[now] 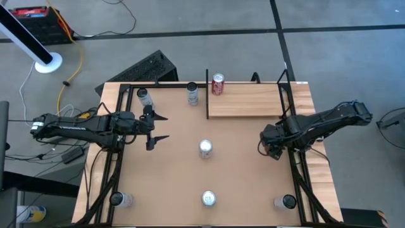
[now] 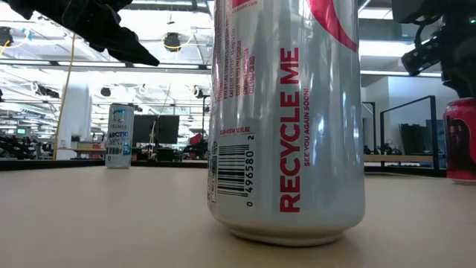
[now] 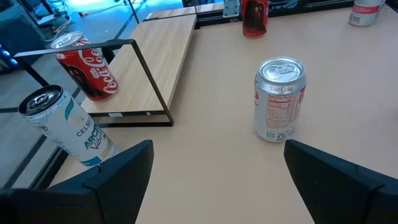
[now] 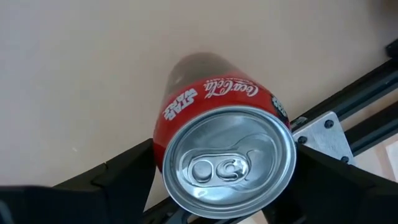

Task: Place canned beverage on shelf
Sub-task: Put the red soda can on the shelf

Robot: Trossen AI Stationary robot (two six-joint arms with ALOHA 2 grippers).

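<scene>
Looking down from above, you see the right gripper (image 1: 271,149) by the right side of the table (image 1: 174,183), just near of the shelf (image 1: 253,101). It hangs right over 1 red can (image 4: 224,158) that stands on the table. Its 2 fingers are spread wide, 1 on each side of the can's top. From the low view the gripper looks a bit above the can, so nothing is held.

Your left gripper (image 1: 158,129) is on the left side of the table. It is wide open too, with nothing in it, and it points at a silver can (image 1: 205,148) in the middle.

The shelf lies at the far right of the table. Another red can (image 1: 218,83) stands at its far left corner.
</scene>
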